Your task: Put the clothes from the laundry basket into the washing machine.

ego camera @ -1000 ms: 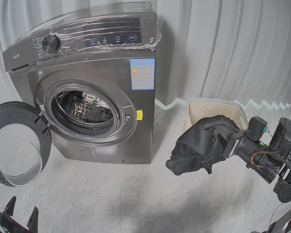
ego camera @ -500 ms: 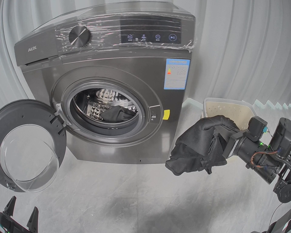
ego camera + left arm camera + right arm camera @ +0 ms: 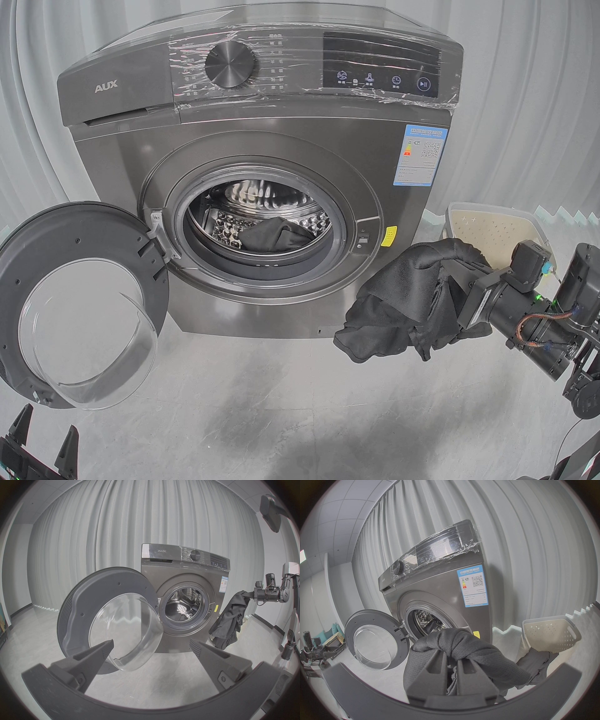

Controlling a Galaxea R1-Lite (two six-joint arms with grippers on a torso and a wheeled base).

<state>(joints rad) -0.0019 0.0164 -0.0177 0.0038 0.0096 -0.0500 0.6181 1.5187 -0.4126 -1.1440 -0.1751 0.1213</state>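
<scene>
The right end effector (image 3: 452, 662) grips a black garment (image 3: 406, 300) in the air, just right of the open-doored washing machine (image 3: 262, 125); the left end effector (image 3: 150, 642) is spread wide.

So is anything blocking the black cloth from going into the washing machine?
Nothing visible. The door is swung wide open, and only bare floor lies between the black cloth and the drum opening.

the right arm (image 3: 522, 306) is held out level, forearm pointing toward the robot's left, and the right gripper (image 3: 452, 670) has its fingers pinched tight on a black garment (image 3: 400, 300). the left gripper (image 3: 151, 642) sits low, fingers spread wide.
</scene>
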